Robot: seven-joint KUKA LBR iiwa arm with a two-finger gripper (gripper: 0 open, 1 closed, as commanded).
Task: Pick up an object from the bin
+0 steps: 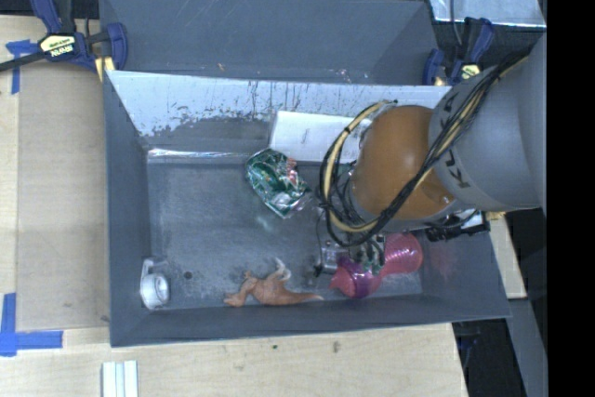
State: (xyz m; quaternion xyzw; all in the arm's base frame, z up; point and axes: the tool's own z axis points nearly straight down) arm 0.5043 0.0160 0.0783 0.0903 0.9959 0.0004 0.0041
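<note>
My orange wrist cover (400, 167) hangs above the pink cup (405, 256), masking my gripper (348, 263) low beside it, likely for grasping; its spread I cannot tell.

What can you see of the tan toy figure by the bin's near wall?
The tan toy figure looks like a small orange-brown plastic animal, lying flat on the bin floor along the near wall. Thin limbs stick out; one long thin end points right toward the magenta object, contact unclear. Nothing lies on it.
</note>
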